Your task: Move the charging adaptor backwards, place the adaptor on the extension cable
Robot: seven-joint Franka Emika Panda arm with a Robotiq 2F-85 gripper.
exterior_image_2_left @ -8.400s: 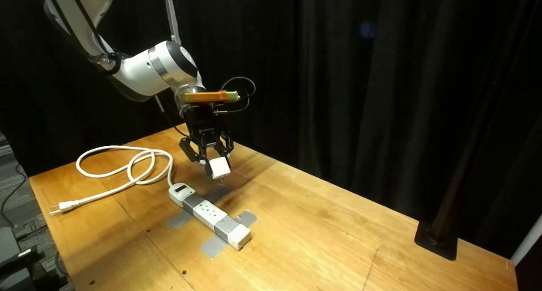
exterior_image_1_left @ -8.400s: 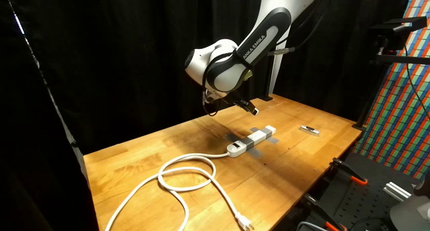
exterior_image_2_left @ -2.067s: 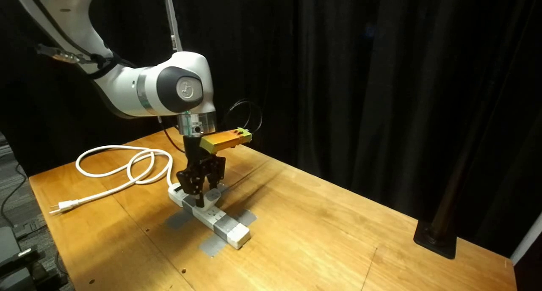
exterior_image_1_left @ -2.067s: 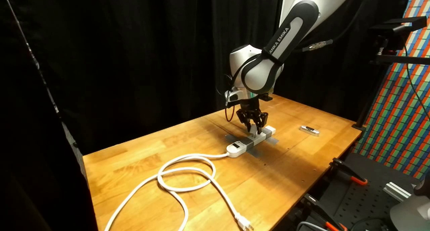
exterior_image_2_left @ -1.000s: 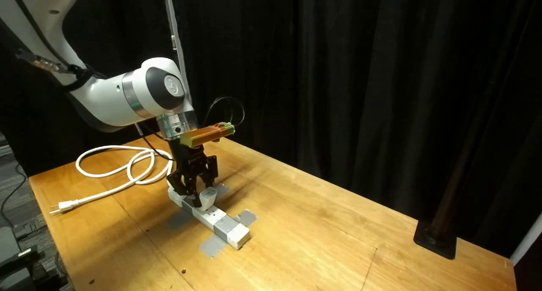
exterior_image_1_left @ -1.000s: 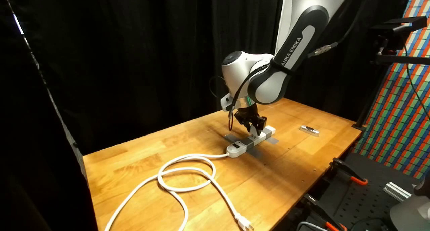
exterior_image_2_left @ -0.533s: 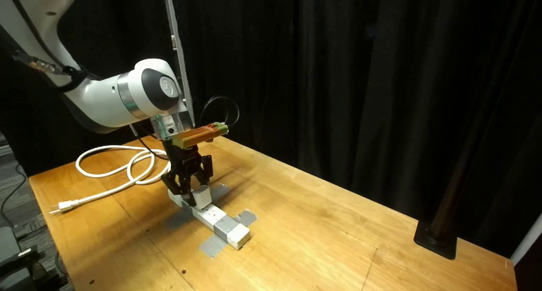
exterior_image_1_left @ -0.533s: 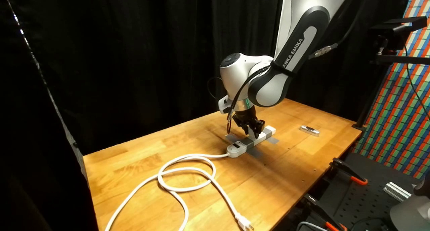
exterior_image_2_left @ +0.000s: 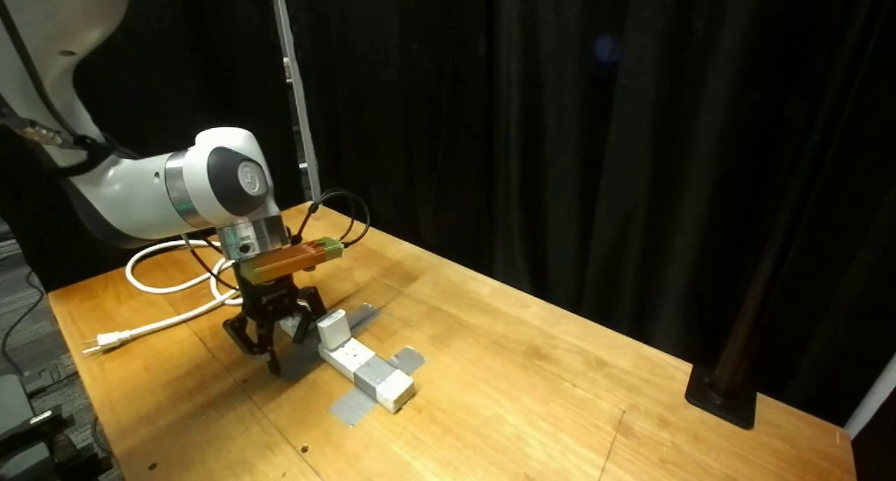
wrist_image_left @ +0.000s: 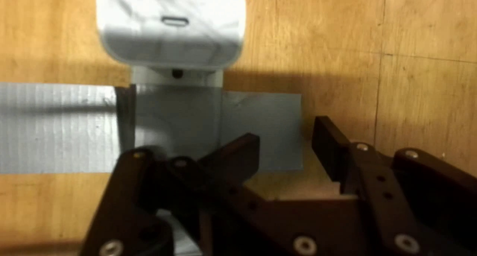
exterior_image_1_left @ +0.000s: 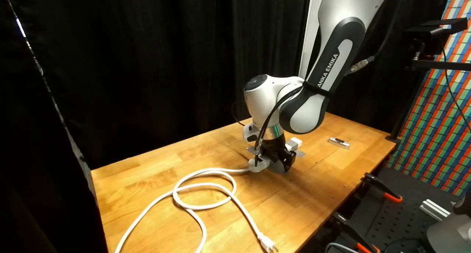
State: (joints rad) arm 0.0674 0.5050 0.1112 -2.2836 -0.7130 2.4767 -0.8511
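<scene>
The gripper (wrist_image_left: 286, 144) stands with its fingers (wrist_image_left: 329, 151) parted partway, holding nothing; in the wrist view grey tape (wrist_image_left: 262, 125) and the wooden table (wrist_image_left: 421, 99) show through the gap between the tips. One finger crosses over the taped strip of the extension cable (exterior_image_2_left: 350, 355), while the other is over bare wood; whether either tip touches anything cannot be told. Near the gripper but apart from the fingers, the charging adaptor (exterior_image_2_left: 334, 329) stands upright on the white strip, at its outlets and just beside a band of the grey tape, with a small slot in its upper face; how far in it sits cannot be told. Above the fingers an orange-and-green block (exterior_image_2_left: 292, 259) is fixed to the wrist of the arm (exterior_image_1_left: 303, 109), which is bent over the table. In both exterior views the white cord (exterior_image_1_left: 200, 207) loops across the wood to a plug (exterior_image_1_left: 267, 242) near the table's edge. In an exterior view a small pale object (exterior_image_1_left: 339, 143) with a dark top lies on the table, apart from the strip. Clamps (exterior_image_1_left: 382, 188) with orange handles sit beside the table, and a black curtain (exterior_image_2_left: 560, 152) hangs behind it
</scene>
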